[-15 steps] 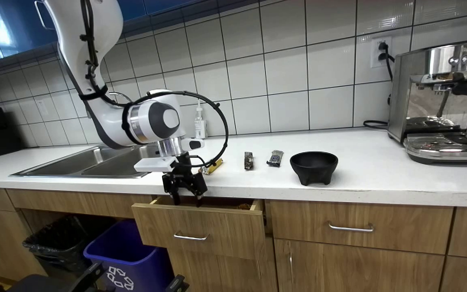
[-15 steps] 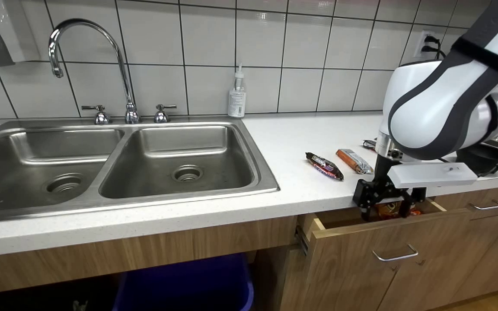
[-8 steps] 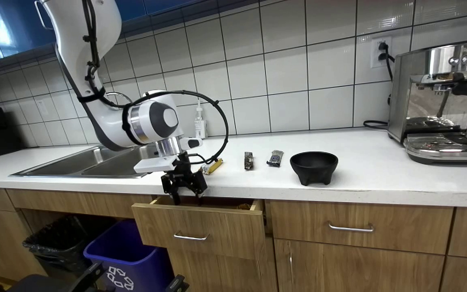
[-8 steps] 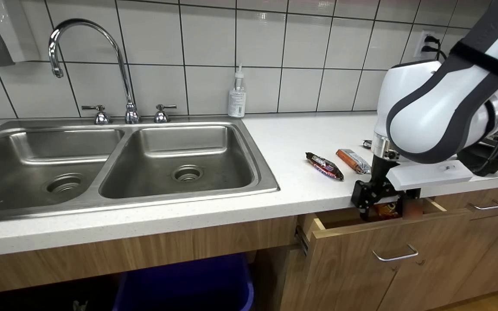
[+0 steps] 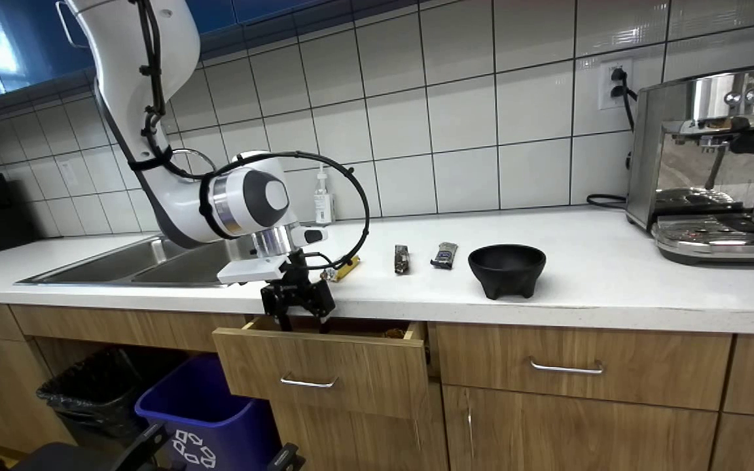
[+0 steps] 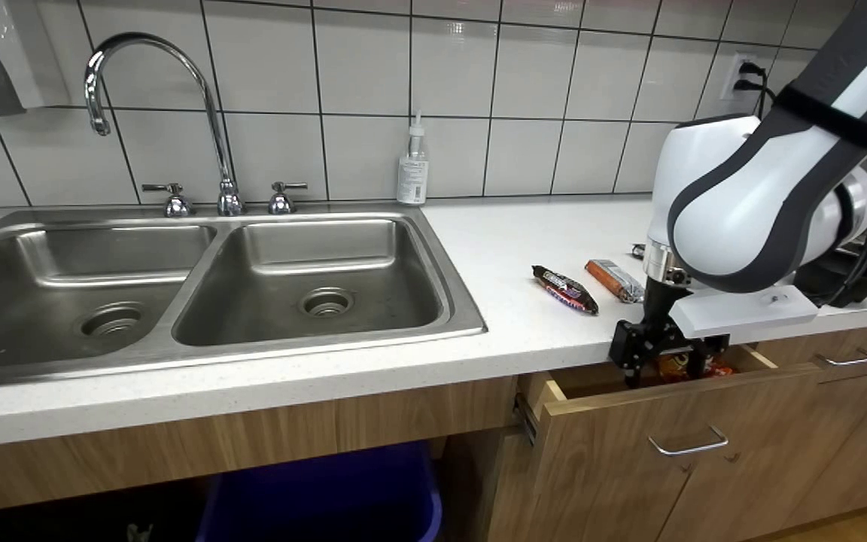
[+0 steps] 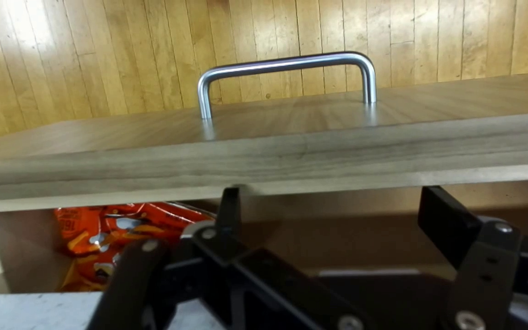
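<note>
gripper sits at the mouth of the pulled-out wooden drawer, lower center of an exterior view, jaws spread wide. shiny red-orange packet inside, lower left of wrist view. white countertop above: black bowl right of center, steel double sink let in at left, both exterior views. white tiled wall behind. plank floor across top of wrist view.

Both exterior views face the tiled wall from in front, higher than the table, sharing the drawer; the wrist view looks down over it, very near, toward the floor.
</note>
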